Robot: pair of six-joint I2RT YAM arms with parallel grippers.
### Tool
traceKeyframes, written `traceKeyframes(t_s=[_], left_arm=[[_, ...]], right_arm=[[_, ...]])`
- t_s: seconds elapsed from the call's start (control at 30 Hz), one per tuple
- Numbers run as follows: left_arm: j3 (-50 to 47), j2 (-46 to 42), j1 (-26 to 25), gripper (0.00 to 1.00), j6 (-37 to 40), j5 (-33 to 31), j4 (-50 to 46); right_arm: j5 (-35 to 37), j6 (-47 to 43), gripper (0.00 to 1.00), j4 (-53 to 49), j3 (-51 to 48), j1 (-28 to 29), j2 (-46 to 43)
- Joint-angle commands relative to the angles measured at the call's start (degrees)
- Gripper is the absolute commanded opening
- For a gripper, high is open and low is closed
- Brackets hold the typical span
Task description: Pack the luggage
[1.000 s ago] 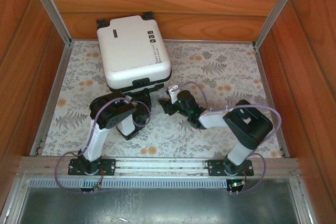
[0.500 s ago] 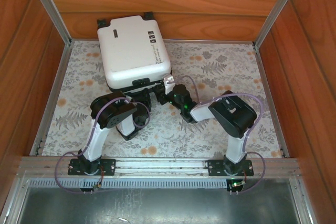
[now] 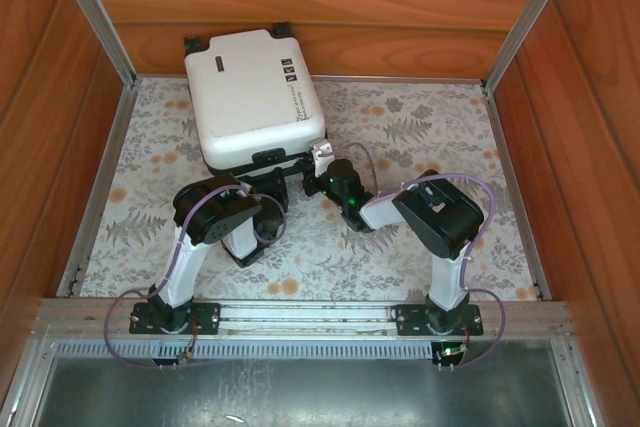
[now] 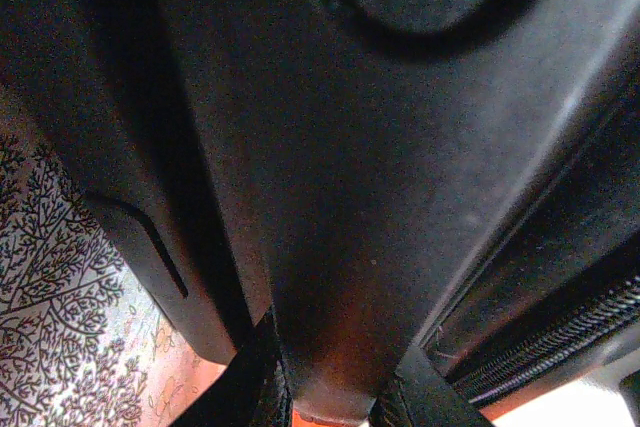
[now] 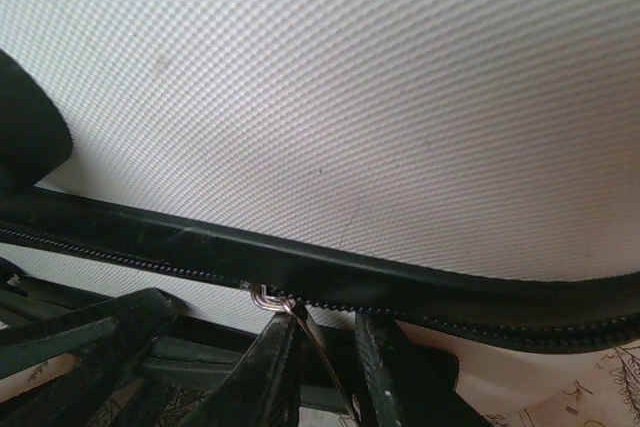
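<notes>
The luggage, a closed white hard-shell suitcase, lies flat at the back left of the table. My left gripper is at its near edge. In the left wrist view its fingers are shut on a black plastic part of the luggage. My right gripper sits at the near right corner of the case. In the right wrist view the white shell and black zipper band are close up. The silver zipper pull hangs between the slightly parted fingers.
The floral tablecloth covers the table right of the case. Wooden walls and metal rails close in the sides and back. The right arm's elbow is folded over the right side of the table.
My right arm has swung left and its gripper has come up against the near right corner of the luggage. The left arm and the case have stayed put.
</notes>
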Motion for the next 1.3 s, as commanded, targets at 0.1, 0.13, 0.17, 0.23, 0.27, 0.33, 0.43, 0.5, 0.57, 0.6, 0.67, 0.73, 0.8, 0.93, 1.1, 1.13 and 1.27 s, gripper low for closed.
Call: traceKeyframes(t_s=[0.1, 0.13, 0.17, 0.23, 0.27, 0.33, 0.43, 0.5, 0.57, 0.6, 0.67, 0.73, 0.8, 0.93, 1.1, 1.13, 1.27], left_arm=[[-3.6, 5.1, 0.9, 0.0, -5.7, 1.4, -12.0], [-3.8, 4.9, 0.9, 0.0, -5.6, 1.3, -12.0], [-4.1, 4.8, 0.9, 0.0, -5.6, 1.2, -11.9], [-5.0, 4.3, 0.9, 0.0, -5.7, 0.7, -11.9], [-5.8, 4.0, 0.9, 0.0, -5.7, 0.4, -11.9], [-8.3, 3.2, 0.9, 0.0, -6.7, -0.8, -11.9], [-11.9, 1.5, 1.4, 0.0, -6.5, -1.0, -11.9], [-13.8, 0.1, 1.4, 0.0, -5.4, -1.1, -12.0], [-15.4, -0.9, 1.5, 0.0, -4.9, -1.3, -12.0], [-16.0, -1.2, 1.5, 0.0, -4.8, -1.4, -12.0], [-17.6, -1.8, 1.5, 0.0, -5.2, -2.0, -12.0], [-19.0, -2.1, 1.5, 0.0, -5.6, -2.3, -12.0], [-20.4, -2.3, 1.6, 0.0, -6.1, -2.3, -12.0], [-23.2, -2.7, 1.6, 0.0, -6.8, -1.9, -12.0], [-24.7, -2.6, 1.6, 0.0, -6.7, -0.6, -12.0], [-24.7, -2.5, 1.5, 0.0, -6.7, -0.1, -12.0], [-24.1, -1.7, 1.5, 0.0, -6.4, 1.6, -12.0]], right_arm=[[-3.6, 1.1, 0.14, 1.3, 4.5, -0.1, 3.6], [-3.7, 1.1, 0.12, 1.5, 4.2, -0.1, 3.5], [-3.6, 1.1, 0.1, 1.8, 3.9, -0.1, 3.4], [-2.5, 0.8, 0.03, 2.3, 2.6, 0.0, 2.2], [-1.6, 0.4, 0.0, 2.4, 1.6, -0.1, 1.3], [1.3, -0.7, 0.0, 1.7, -0.4, -0.2, -1.3], [3.3, -0.8, 0.0, -1.4, -2.7, -1.3, -5.1], [4.6, -0.8, 0.0, -4.2, -3.2, -2.0, -7.3], [5.6, -0.9, 0.0, -7.4, -3.6, -2.6, -9.1], [6.2, -0.8, 0.0, -8.3, -4.1, -2.8, -10.2], [7.6, -0.6, 0.0, -10.0, -5.2, -3.2, -12.1], [8.5, -0.8, 0.0, -12.6, -6.1, -3.8, -14.2], [8.4, -2.1, 0.0, -15.1, -6.7, -5.0, -16.4], [5.4, -3.6, 0.0, -19.2, -7.1, -9.6, -19.2], [-0.2, -4.6, 0.0, -23.5, -4.0, -14.9, -19.5], [-1.9, -4.9, 0.0, -24.4, -2.6, -15.6, -18.9], [-4.9, -6.4, 0.0, -26.5, 2.5, -17.3, -15.5]])
